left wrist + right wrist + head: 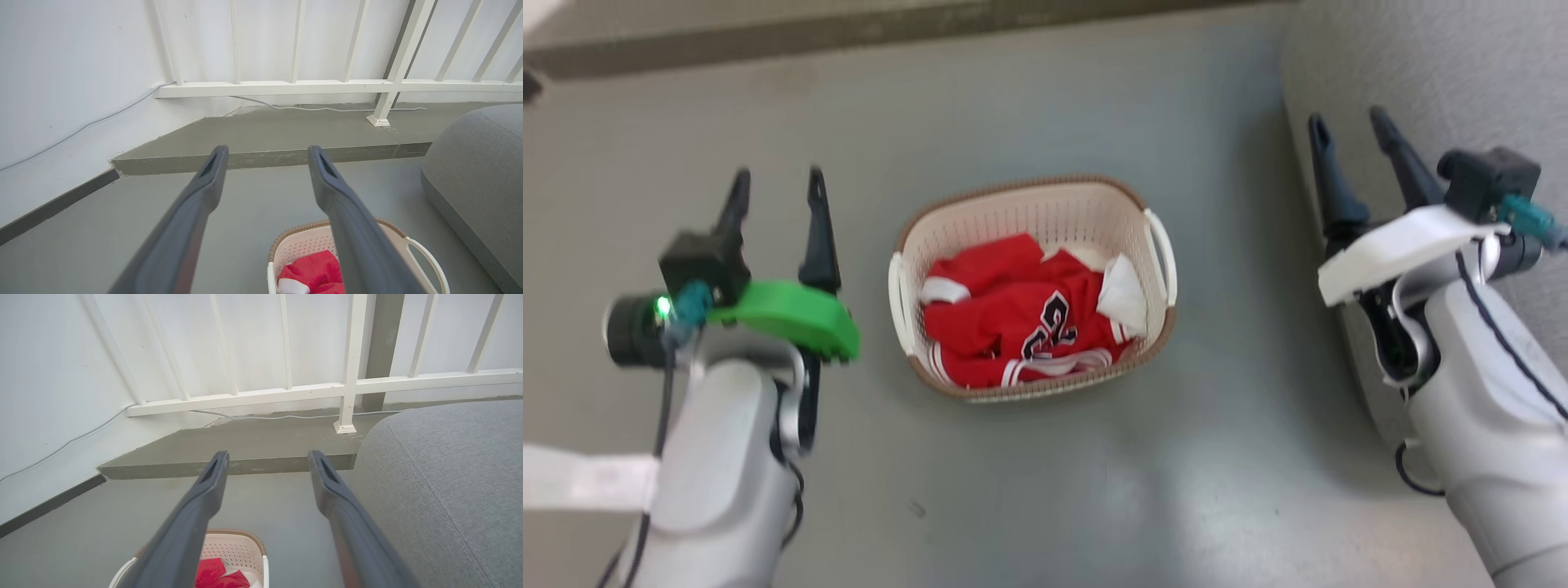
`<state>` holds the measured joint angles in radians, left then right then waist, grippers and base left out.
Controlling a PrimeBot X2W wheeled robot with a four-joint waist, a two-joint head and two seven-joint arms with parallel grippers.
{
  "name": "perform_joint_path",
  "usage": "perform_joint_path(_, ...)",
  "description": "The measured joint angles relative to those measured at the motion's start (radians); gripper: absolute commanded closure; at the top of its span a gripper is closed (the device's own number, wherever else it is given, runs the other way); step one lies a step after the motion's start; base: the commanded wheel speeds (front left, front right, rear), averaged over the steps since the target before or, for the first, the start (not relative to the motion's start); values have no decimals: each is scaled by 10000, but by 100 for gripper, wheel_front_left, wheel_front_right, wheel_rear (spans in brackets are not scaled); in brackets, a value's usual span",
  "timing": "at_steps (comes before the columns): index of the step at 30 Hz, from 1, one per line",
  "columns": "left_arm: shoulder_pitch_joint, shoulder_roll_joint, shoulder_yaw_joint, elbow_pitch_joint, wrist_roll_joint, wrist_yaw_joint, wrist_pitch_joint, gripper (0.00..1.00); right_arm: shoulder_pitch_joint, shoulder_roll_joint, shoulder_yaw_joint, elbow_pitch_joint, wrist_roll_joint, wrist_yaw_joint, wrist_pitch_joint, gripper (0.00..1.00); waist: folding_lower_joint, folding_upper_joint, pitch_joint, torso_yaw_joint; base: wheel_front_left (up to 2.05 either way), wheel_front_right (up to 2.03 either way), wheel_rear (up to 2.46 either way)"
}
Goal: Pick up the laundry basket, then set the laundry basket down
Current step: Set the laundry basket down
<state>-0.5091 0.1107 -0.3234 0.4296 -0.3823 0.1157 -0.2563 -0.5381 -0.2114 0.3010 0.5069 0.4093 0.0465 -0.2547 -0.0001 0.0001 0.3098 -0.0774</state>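
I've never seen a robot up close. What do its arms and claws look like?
Both arms are pale-grey tubes with black cables at the wrists. Each claw has two long, dark, tapering fingers. The left claw sits on a green wrist cover, the right claw on a white cover. Each wrist carries a black camera with a teal plug.

My left gripper (266,153) holds its 2 dark fingers (196,212) spread apart above the grey floor (102,212). Partly behind the finger on this view's right, at the bottom edge, sits the laundry basket (294,232), showing its brown rim and 1 white handle (427,255), with a red garment (314,269) inside. A grey cushion (478,171) lies near it. Ahead, a raised step (265,136) carries a white railing (286,86) and a cable (327,108).
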Motion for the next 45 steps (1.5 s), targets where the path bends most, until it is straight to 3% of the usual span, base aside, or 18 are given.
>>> perform_joint_path(24,4075,-221,336,-1718,441,38,0,0,3452,224,-318,-1321,-600,-573,2,0,0,0,-2898,-4,0,0,0)
perform_joint_path(45,5613,-268,943,-2834,968,77,0,0,4672,190,-422,-2357,-961,-920,2,0,0,0,-3190,77,0,0,0)
